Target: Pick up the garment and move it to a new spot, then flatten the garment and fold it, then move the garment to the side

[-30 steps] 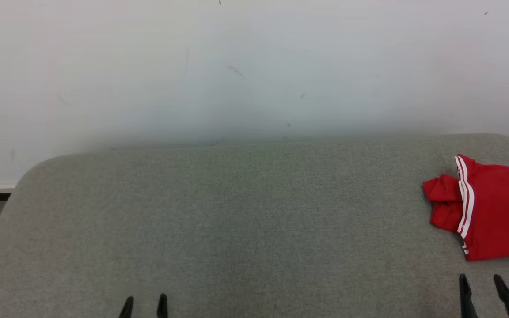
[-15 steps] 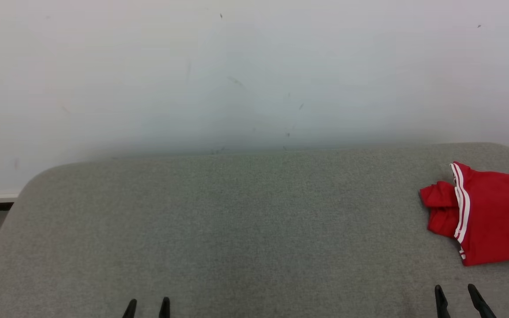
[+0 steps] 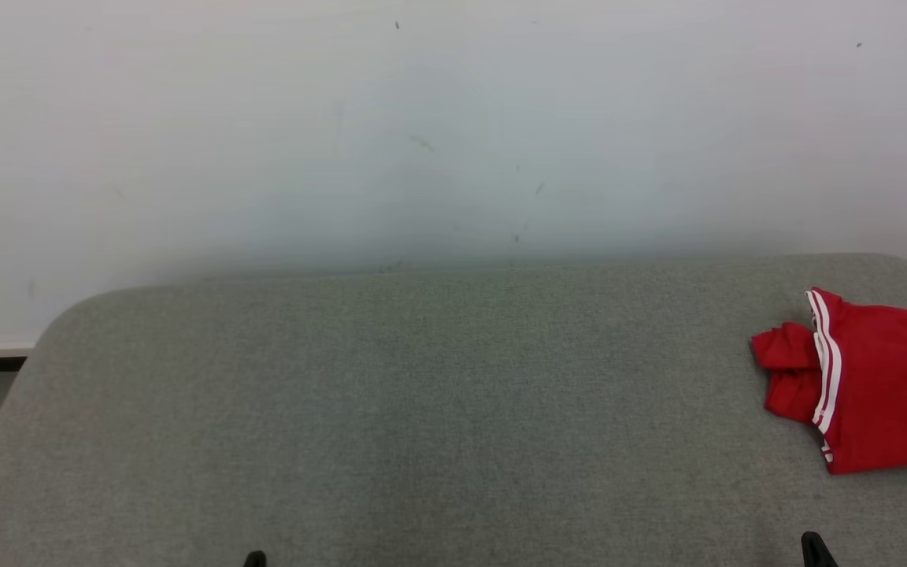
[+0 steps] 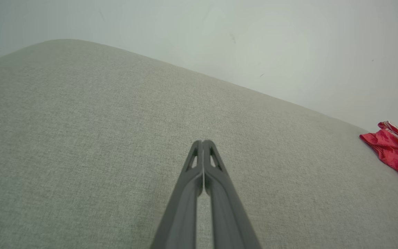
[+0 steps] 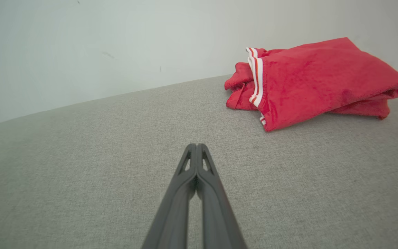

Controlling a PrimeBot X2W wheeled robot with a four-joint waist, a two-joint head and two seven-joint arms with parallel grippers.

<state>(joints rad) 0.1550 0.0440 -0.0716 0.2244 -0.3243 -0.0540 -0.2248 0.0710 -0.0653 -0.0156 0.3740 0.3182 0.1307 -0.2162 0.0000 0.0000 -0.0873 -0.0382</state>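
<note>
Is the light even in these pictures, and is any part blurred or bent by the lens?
Head view: soft, even light, no glare; the wall looks hazy above the grey cushion. Left wrist view: the wide lens bows the cushion's edge; the left gripper is sharp. Right wrist view: the red garment casts a faint shadow; the right gripper softens near the bottom.

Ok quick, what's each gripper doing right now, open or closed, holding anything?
Left gripper: closed, empty, over the grey fabric surface.
Right gripper: closed, empty; the folded red garment with white stripes lies ahead, apart from it.
</note>
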